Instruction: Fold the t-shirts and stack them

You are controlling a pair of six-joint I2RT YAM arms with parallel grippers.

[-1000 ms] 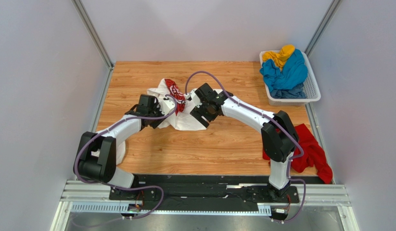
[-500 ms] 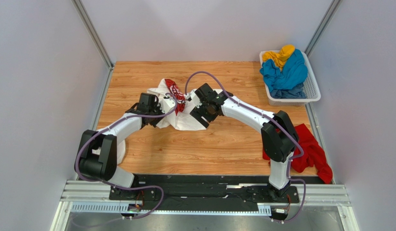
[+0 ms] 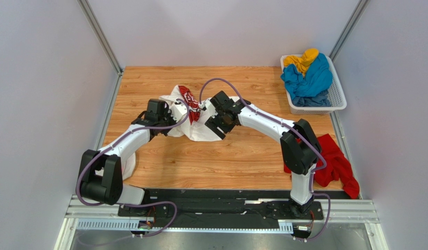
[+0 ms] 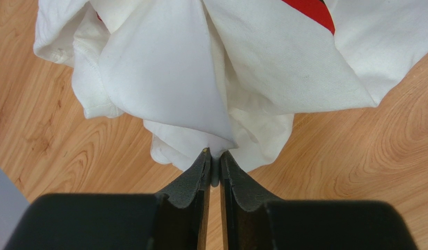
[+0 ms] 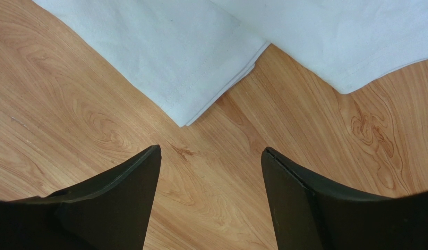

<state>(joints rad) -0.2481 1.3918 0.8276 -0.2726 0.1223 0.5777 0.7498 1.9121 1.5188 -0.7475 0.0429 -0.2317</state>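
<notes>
- The left hand [image 4: 215, 156] has just nipped together: a second ago it was apart, and now its tips are clamped on a thin fold at the near edge of the white t-shirt [image 4: 284, 62].
- The left arm has also crept slightly toward the far-left, and the shirt's near hem has drawn in a little with it.
- My read: the grasp is made, so this looks like the start of dragging the crumpled shirt open for flattening. No fold is in place yet.
- The right hand [image 5: 211, 156] has hardly moved. Its fingers stand wide apart over bare worktop [image 5: 304, 130], holding nothing, with a doubled hem corner just beyond them.
- The white shirt lies bunched around the middle of the worktop, toward the far side.
- The red t-shirt [image 3: 336, 164] sprawls at the near-right edge, well apart.
- The blue t-shirt [image 3: 307, 78] and yellow t-shirt [image 3: 302, 60] are heaped in the basket [image 3: 337, 96] at the far right.
- Writing: the red print [image 4: 310, 9] shows only a corner at the wrist; from above its pale pattern is too small to read. No brand is legible anywhere.
</notes>
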